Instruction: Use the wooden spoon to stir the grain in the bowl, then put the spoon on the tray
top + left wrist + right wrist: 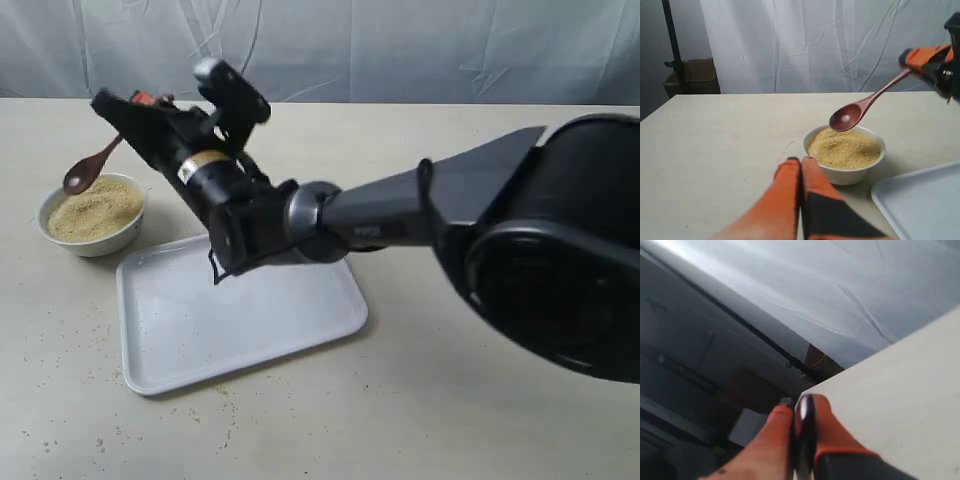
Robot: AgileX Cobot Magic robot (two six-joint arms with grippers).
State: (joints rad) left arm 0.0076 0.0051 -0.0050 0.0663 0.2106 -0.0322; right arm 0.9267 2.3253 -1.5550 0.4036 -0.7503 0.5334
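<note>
Left gripper point(801, 162) is clenched on nothing, fingers pressed together, well above the table point(330, 430) and pointed at the bowl point(120, 238); not involved, I'd leave it parked. The bowl sits far left in the exterior view, just beside the tray's far-left corner, filled close to the rim with the grain point(100, 210). The grain is loose, fine and dry, so I judge it will flick out easily; a few specks already lie on the table around the tray. The bowl is small, probably light and breakable, and I judge it could skid or tip if the spoon pushes its rim. The wooden spoon point(92, 166) hangs tilted, head down over the bowl's edge, looking just clear of the grain from the left wrist view, though I can't rule out contact. The right gripper point(128, 112), reaching across the middle, is grasping the handle near its top end; the right wrist view shows the thin handle pinched between the pads. The spoon looks light, stiff and slim; held that far from the head, I judge it could swivel in the pads under side load, so slow shallow strokes. The tray point(300, 330) lies mid-table, flat with a low rim, nothing on it; a low, flat release there seems safest so the spoon doesn't roll.
</note>
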